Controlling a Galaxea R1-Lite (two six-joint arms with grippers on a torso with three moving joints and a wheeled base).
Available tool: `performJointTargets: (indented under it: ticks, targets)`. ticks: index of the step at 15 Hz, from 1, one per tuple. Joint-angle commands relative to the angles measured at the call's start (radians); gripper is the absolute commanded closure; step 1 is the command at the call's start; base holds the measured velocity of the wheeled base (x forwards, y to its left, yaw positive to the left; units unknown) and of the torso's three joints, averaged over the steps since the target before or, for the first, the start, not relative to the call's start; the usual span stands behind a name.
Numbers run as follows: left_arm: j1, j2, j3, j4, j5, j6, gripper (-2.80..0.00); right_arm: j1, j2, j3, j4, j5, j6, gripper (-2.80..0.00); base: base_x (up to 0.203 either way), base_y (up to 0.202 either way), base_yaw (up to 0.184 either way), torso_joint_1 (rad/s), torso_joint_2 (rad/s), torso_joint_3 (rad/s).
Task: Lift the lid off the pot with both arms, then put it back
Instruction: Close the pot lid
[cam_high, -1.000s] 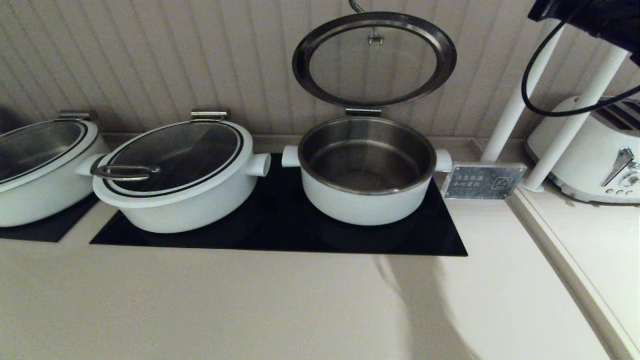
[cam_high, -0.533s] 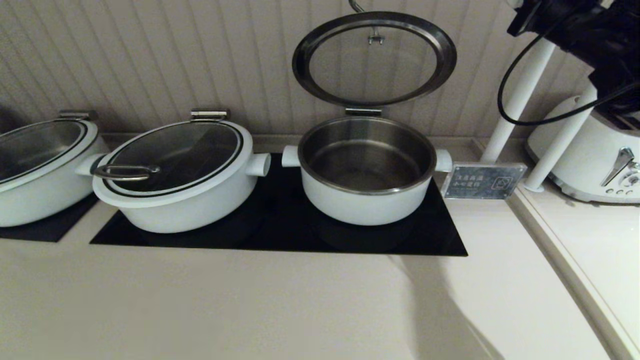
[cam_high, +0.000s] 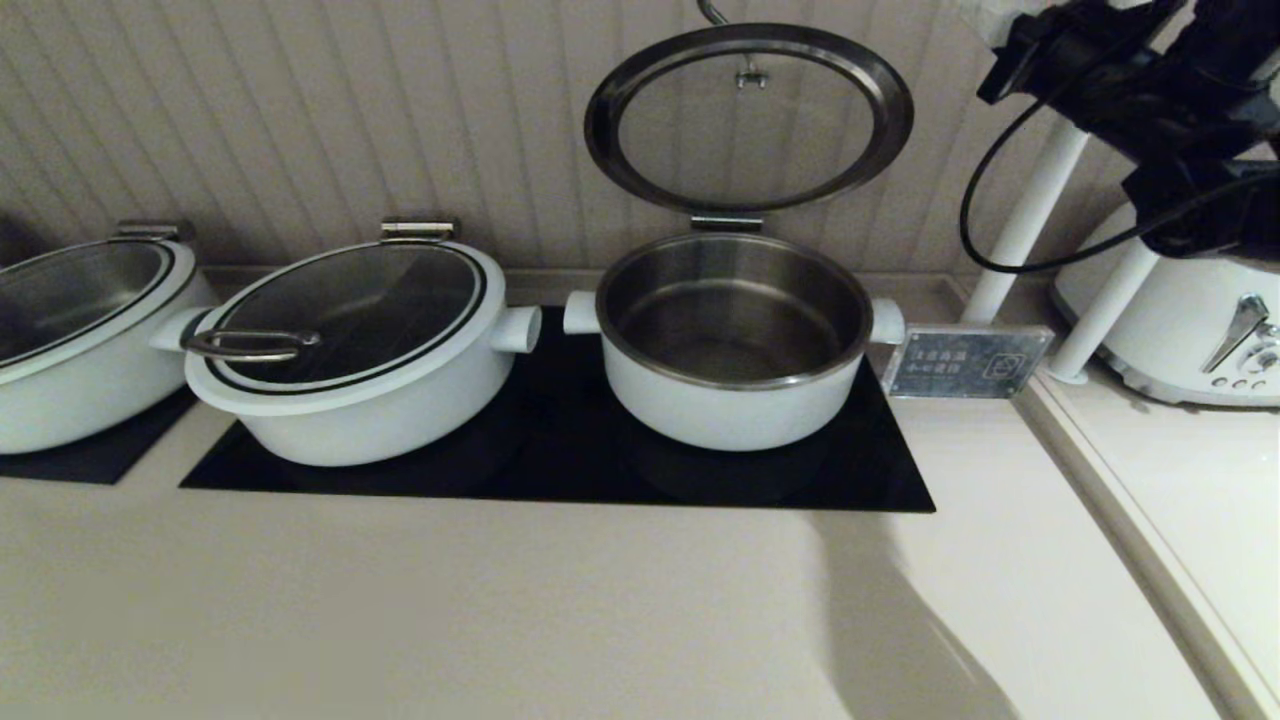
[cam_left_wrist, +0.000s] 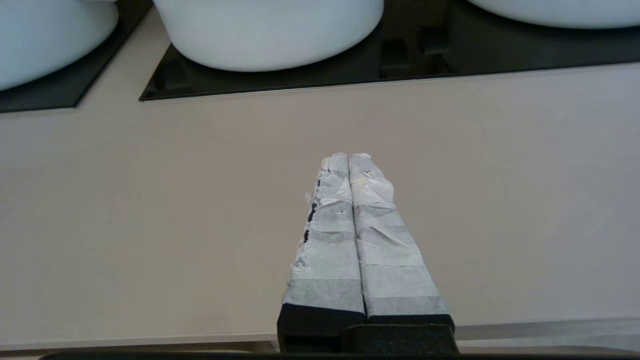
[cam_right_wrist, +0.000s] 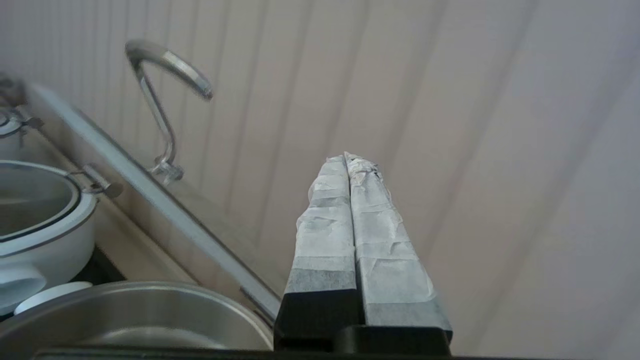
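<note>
The open pot (cam_high: 733, 335) sits low and to the left of the raised right gripper (cam_right_wrist: 348, 159), its lid (cam_high: 748, 115) propped upright against the wall just left of those clenched, empty fingers, while the left gripper (cam_left_wrist: 348, 156), also clenched empty, hangs over bare counter (cam_left_wrist: 150, 200).

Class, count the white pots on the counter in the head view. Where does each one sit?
3. The pot with its lid raised stands rightmost, a lidded pot sits beside it, and another is cut off at the left edge; more may lie beyond.

lid (cam_high: 748, 118) upright behind pot (cam_high: 733, 345)
</note>
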Motion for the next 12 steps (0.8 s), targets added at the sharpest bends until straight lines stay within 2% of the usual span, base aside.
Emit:
performJointTargets:
  ticks: [1,4,12]
  targets:
    - [0.000,0.001,0.000,-0.003,0.000,-0.003,0.00,0.015,0.025,-0.001,-0.015,0.003,-0.006,0.00,0.000,0.000,0.000,0.000,0.00,0.000]
    - [0.000,0.001,0.000,0.000,0.000,-0.004,0.00,0.034,0.058,0.000,-0.077,0.001,-0.008,0.00,0.000,0.000,0.000,0.000,0.00,0.000]
    - [0.000,0.001,0.000,0.000,0.000,-0.004,0.00,0.072,0.091,0.000,-0.099,0.003,-0.029,0.00,0.000,0.000,0.000,0.000,0.00,0.000]
